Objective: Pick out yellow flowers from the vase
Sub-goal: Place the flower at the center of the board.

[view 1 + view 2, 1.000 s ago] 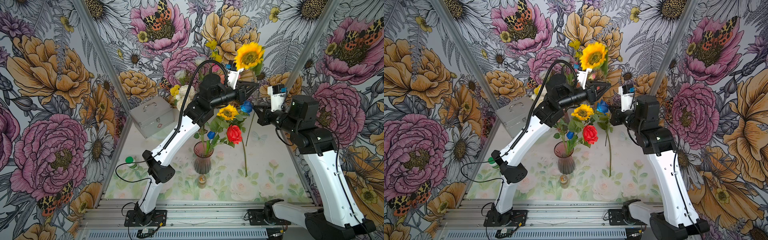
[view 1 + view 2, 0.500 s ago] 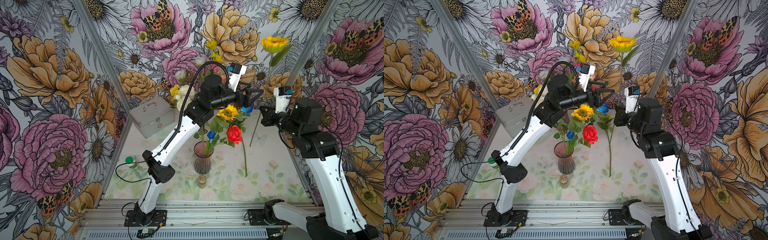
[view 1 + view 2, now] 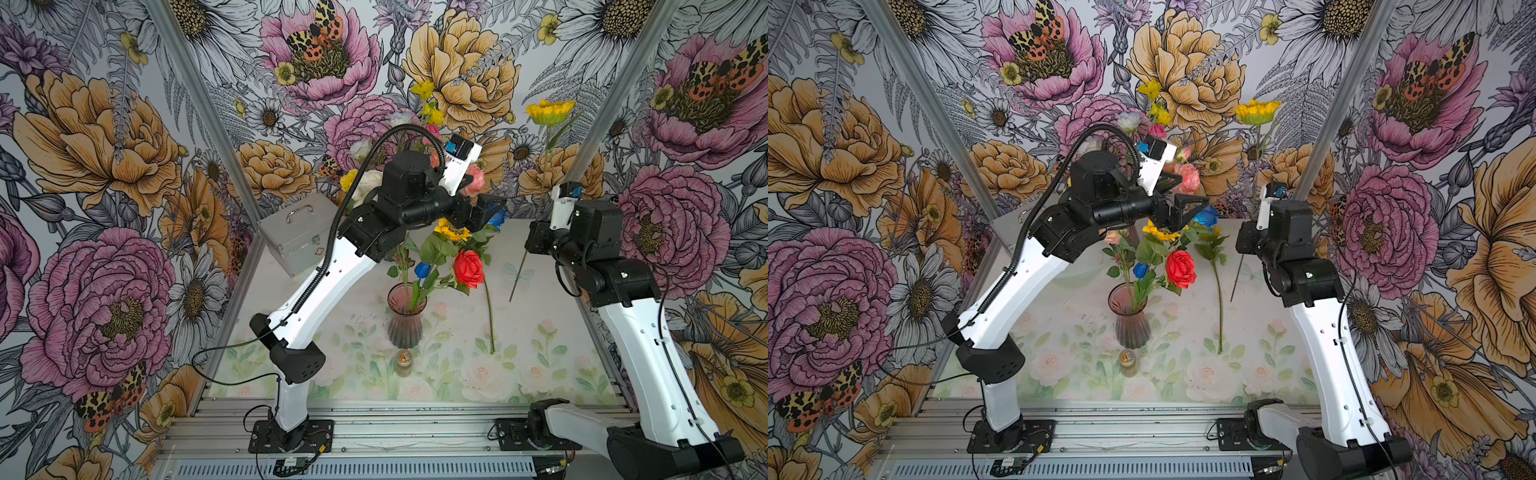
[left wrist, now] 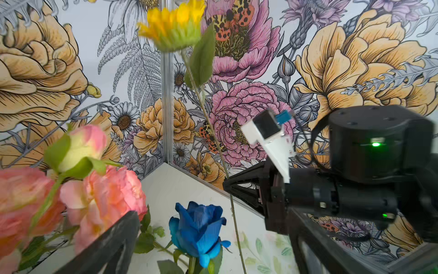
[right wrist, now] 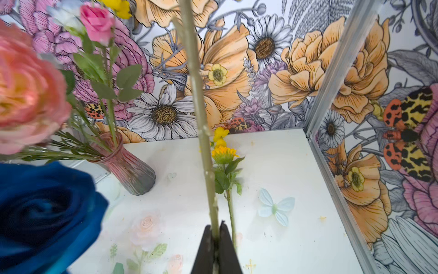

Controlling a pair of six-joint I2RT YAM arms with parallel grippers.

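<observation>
right gripper (image 5: 216, 231) clamps the sunflower (image 3: 549, 112) by its stem, long axis upright, head above it; bench (image 5: 296, 166) probably straight below. left gripper (image 3: 1183, 194) gapes empty, farther off.

table (image 3: 540, 365): floral-print top | standing: pink vase (image 3: 405, 328), small jar (image 3: 404, 361) (just beside it), silver case (image 3: 299, 237) | lying: yellow flower (image 3: 1219, 307)

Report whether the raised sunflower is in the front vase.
Out. The right gripper, shut on its stem, holds the sunflower apart from the front vase.
</observation>
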